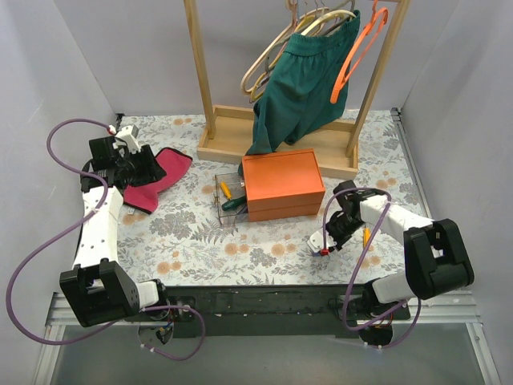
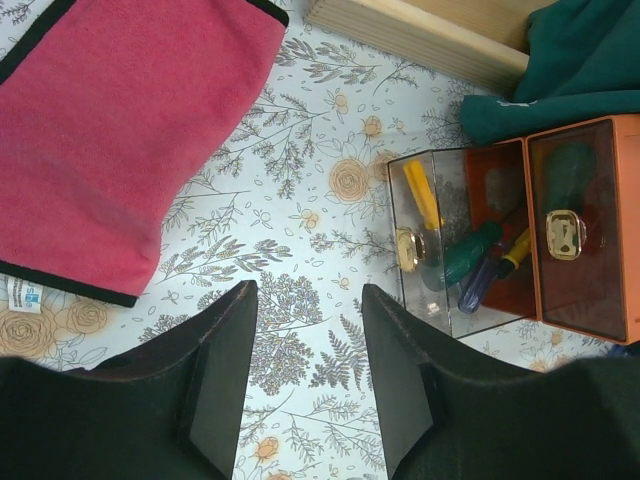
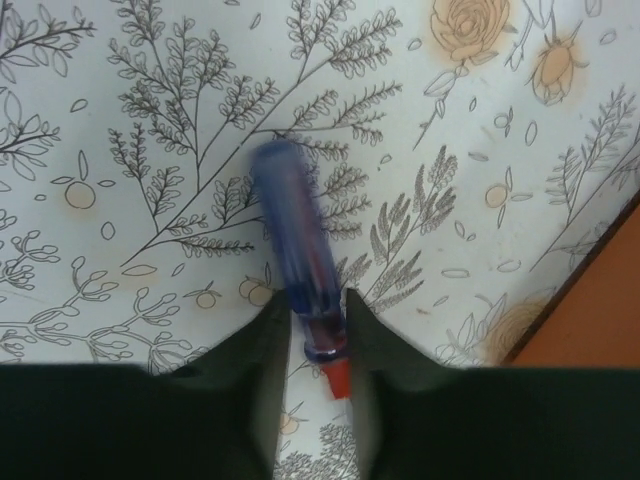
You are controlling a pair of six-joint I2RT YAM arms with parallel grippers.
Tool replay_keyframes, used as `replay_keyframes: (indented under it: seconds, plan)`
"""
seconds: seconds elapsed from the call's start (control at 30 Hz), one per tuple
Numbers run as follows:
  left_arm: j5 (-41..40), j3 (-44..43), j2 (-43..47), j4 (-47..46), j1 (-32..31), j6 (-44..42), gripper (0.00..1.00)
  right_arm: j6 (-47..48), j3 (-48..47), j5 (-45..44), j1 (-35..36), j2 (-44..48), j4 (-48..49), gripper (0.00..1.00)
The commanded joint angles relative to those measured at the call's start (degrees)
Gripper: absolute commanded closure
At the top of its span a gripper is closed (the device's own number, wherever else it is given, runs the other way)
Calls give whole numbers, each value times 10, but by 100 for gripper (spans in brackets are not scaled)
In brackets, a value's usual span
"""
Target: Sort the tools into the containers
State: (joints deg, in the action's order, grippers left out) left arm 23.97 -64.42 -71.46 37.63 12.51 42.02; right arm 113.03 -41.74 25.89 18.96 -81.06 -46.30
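Right gripper (image 3: 310, 325) clenched on blue screwdriver (image 3: 288, 225) at red collar; handle projects ahead of jaws (light, rigid, smooth plastic, likely slippery). Left gripper (image 2: 305, 340) released, empty.

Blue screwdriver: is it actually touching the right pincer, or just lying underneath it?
Touching. The right wrist view shows the right pincer closed on the blue screwdriver, pressing against its handle from both sides with no gap.

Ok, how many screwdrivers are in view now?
6: four in the clear box, yellow, green, blue, yellow-orange; one blue screwdriver in the right end effector; one yellow on the table beside it. More may be hidden.
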Motion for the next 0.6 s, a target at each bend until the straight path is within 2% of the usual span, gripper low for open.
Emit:
replay_keyframes:
  seconds: [0.0, 0.07, 0.13, 0.2, 0.33, 0.47, 0.53, 0.57]
  plan:
    - [20, 2, 19, 6, 13, 4, 55, 118, 6, -42, 26, -44, -21, 85]
    - [23, 1, 19, 6, 16, 6, 55, 98, -9, -58, 38, -53, -71, 95]
    - [25, 2, 19, 3, 17, 7, 55, 90, -41, -53, 42, -48, -115, 99]
    - [28, 5, 19, -2, 17, 10, 54, 78, -69, -23, 48, -20, -186, 99]
    - [44, 12, 14, -19, 17, 24, 55, 25, -229, 71, 74, 17, -288, 99]
    - [58, 12, -1, -34, 17, 37, 54, -97, -353, 177, 111, 22, -288, 99]
    - [63, 9, -6, -38, 17, 41, 54, -207, -409, 219, 133, -6, -281, 99]
    - [66, 7, -10, -40, 17, 44, 54, -254, -463, 273, 136, -36, -274, 99]
